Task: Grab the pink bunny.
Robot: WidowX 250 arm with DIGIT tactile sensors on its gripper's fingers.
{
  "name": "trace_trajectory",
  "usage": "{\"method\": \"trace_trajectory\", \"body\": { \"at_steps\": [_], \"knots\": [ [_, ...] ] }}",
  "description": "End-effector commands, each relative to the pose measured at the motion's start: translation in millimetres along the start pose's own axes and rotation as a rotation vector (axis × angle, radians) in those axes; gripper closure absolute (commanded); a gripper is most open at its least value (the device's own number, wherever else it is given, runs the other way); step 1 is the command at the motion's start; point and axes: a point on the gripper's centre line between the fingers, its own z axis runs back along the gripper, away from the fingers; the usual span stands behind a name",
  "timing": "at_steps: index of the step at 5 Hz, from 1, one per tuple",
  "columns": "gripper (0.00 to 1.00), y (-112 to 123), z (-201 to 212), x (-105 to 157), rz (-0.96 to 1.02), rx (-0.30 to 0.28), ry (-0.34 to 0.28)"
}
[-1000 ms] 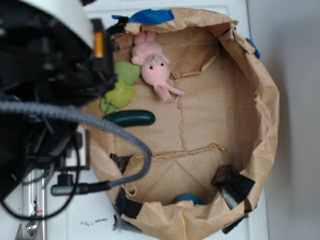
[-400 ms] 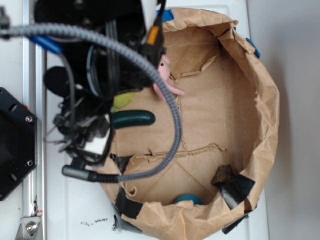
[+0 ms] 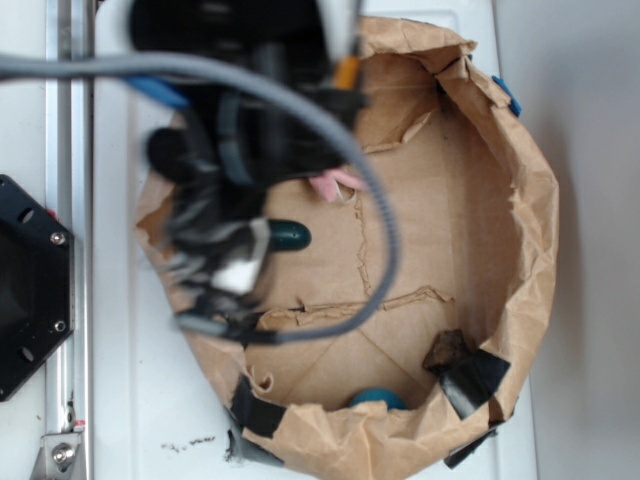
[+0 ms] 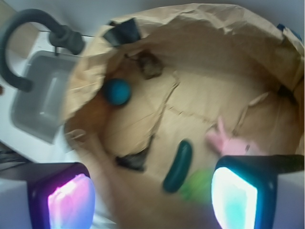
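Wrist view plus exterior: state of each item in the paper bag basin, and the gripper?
Gripper: open, empty, hovering above the basin floor.
Pale pink plush bunny: lying flat, ungrasped, partly hidden behind one finger pad.
Dark green cucumber-shaped toy: lying flat, free.
Fuzzy green plush toy: on the floor beside the cucumber toy, blurred.
Blue ball: resting against the wall.
Brown paper bag basin: open, crumpled rim rolled down.

We see arm point(image 3: 240, 160) motion-blurred, hiding most of pink bunny point(image 3: 335, 183); green plush point(image 4: 198, 185) smeared; fingers point(image 4: 234, 199) cut by frame edge.
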Motion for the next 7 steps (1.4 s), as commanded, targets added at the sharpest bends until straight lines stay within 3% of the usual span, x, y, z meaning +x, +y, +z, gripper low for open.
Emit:
{"method": "trace_trajectory", "body": {
  "at_steps": [1, 4, 7],
  "knots": [
    [0.0, 19.9, -45.1, 14.2, -0.142, -0.021, 0.037],
    [0.0, 51.9, -92.7, -16.4, -0.252, 0.0, 0.073],
    [0.0, 91.9, -88.8, -0.2, -0.242, 0.041, 0.1]
  ]
}}
